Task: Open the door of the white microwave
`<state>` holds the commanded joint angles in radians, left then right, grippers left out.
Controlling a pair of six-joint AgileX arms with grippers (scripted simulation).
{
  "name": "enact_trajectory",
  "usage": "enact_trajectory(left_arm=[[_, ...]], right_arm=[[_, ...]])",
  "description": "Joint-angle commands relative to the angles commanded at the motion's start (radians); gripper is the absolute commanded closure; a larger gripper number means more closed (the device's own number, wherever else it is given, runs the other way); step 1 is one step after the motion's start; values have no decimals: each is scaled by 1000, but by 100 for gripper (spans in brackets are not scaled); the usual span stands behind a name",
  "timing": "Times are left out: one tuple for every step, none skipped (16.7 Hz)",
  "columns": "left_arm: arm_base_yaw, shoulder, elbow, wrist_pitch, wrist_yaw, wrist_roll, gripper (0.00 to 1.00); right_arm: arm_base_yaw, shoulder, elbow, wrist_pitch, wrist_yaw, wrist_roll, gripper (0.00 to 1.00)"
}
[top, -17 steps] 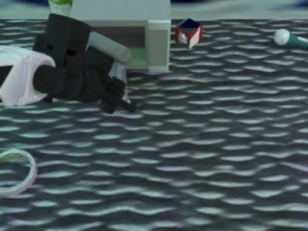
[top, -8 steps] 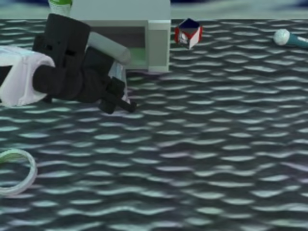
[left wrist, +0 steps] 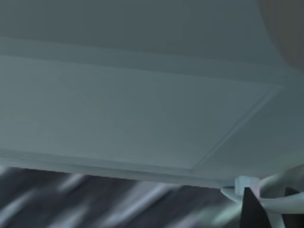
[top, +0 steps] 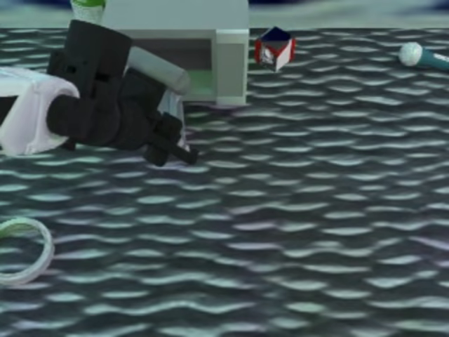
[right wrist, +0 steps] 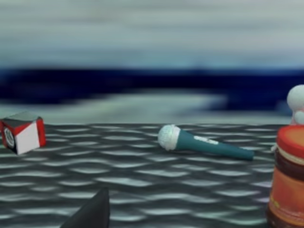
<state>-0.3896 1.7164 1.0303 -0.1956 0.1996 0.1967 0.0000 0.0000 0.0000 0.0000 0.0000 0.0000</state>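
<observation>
The white microwave (top: 175,14) stands at the back left of the table. Its door (top: 160,68) is swung out to the left, baring the cavity and the greenish floor (top: 203,81). My left gripper (top: 175,149) is at the door's free edge, in front of the microwave. In the left wrist view the door (left wrist: 142,109) fills most of the picture, and my left gripper (left wrist: 270,194) is shut on the pale curved handle (left wrist: 247,182). My right gripper (right wrist: 95,213) is out of the top view and shows only as a dark tip.
A red, white and blue cube (top: 275,48) sits just right of the microwave. A teal microphone (top: 423,56) lies at the back right. An orange-brown jar (right wrist: 287,180) stands near the right arm. A white ring (top: 28,249) lies at the left edge.
</observation>
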Motion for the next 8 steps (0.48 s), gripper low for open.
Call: enact_trajectory(left_arm=[[0,0,0,0,0,0,100],[0,0,0,0,0,0,100],[0,0,0,0,0,0,100],[0,0,0,0,0,0,100],[-7,0,0,-1,8,-5,100],[-6,0,-1,-2,9,-3,100],[-2,-1,-4,-4,14,5,100],[3,-3,-6,-7,21,16,100]], right_arm=[[0,0,0,0,0,0,0],[0,0,0,0,0,0,0],[0,0,0,0,0,0,0],[0,0,0,0,0,0,0],[0,0,0,0,0,0,0],[0,0,0,0,0,0,0],[0,0,0,0,0,0,0],[0,0,0,0,0,0,0]])
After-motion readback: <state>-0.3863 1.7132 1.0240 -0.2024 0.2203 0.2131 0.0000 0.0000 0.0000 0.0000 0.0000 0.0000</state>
